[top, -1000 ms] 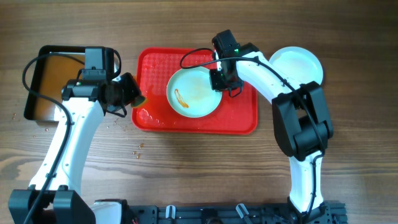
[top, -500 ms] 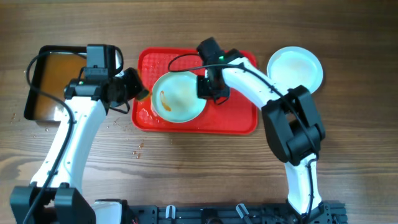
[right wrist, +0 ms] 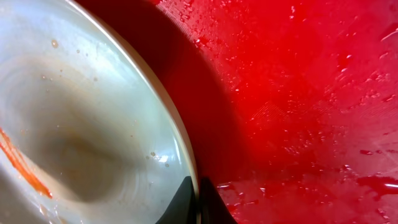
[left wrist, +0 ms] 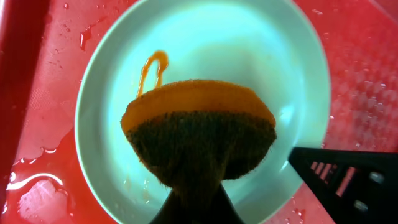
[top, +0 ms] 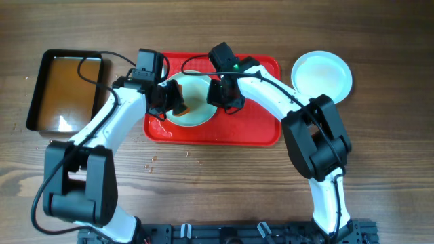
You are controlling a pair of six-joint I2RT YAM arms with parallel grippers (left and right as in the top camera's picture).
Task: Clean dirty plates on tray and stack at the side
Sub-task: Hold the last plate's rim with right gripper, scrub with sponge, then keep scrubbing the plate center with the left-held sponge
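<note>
A pale-mint plate [top: 196,95] with an orange-brown sauce smear [left wrist: 152,65] sits on the left half of the red tray [top: 254,125]. My right gripper [top: 221,95] is shut on the plate's right rim [right wrist: 180,143] and holds that edge tilted up off the tray [right wrist: 298,93]. My left gripper [top: 171,99] is shut on an orange and brown sponge [left wrist: 199,124], which hangs over the middle of the plate [left wrist: 249,68]. A clean white plate [top: 322,73] lies on the table right of the tray. I cannot tell whether another plate lies under it.
A black tray of brownish water [top: 64,88] stands at the far left. Water drops and puddles lie on the red tray [left wrist: 37,186]. Small crumbs dot the wood in front of the tray [top: 150,163].
My right gripper has dragged the dirty plate leftward across the tray. My left gripper has moved right with the sponge, from the tray's left edge to over the plate.
</note>
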